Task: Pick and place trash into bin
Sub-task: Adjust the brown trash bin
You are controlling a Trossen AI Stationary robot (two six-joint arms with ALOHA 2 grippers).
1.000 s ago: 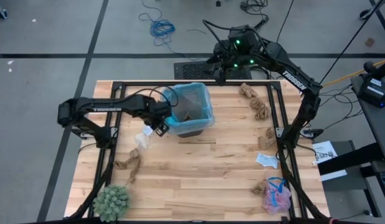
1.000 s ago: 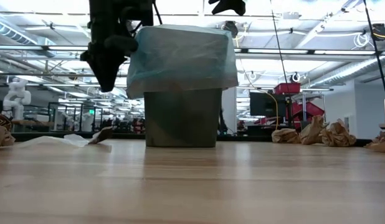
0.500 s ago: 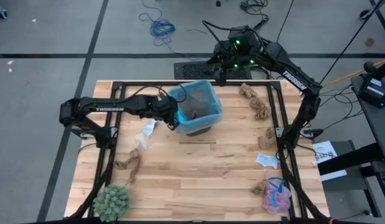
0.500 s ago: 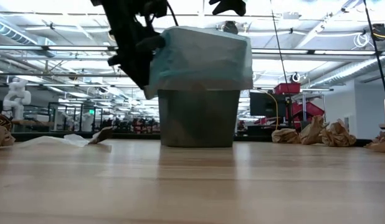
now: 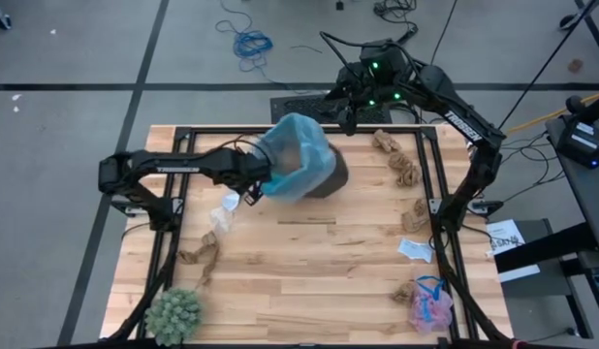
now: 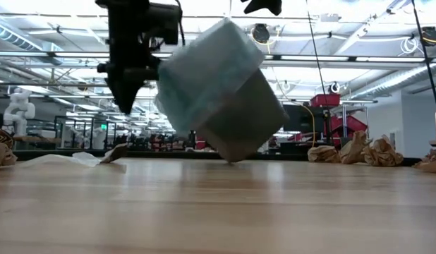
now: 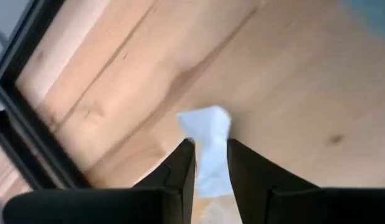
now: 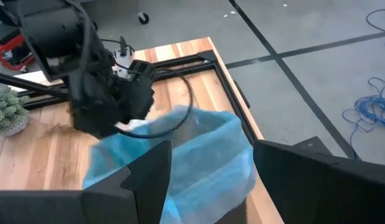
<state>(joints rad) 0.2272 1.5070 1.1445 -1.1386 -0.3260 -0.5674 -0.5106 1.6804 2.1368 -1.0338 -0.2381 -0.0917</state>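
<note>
The bin point(image 5: 331, 174), a dark wastebasket lined with a light-blue bag point(image 5: 292, 155), stands tipped in the far middle of the table. Its mouth leans toward the table's left and only its lower left edge point(image 6: 231, 159) is on the wood. My left gripper point(image 5: 251, 195) hangs right beside the bag, open, pointing down above a white paper scrap point(image 7: 206, 134). Brown paper wads point(image 5: 404, 173) lie along the right edge, and another point(image 5: 198, 260) lies at the left. A pink mesh puff point(image 5: 430, 308) is at the near right. My right gripper point(image 6: 260, 7) waits open, high over the far edge. My left gripper's body lies against the bag-covered rim point(image 6: 163, 74) on the bin's left side. I cannot tell if the bag is caught on it. Its fingers point(image 7: 180, 171) point down with nothing between them. The bin leans toward the gripper.
A round green spiky plant point(image 5: 173, 315) sits at the near left corner. A white paper bit point(image 5: 414, 250) lies by the right rail. Black frame rails point(image 5: 169, 242) run along both table sides. Bare wood spans the near middle.
My left gripper went toward the table's right against the bin, then came back left and down. The bin first slid a little to the right, standing upright. It then tipped with its mouth toward the left, its right bottom edge lifting off the table.
</note>
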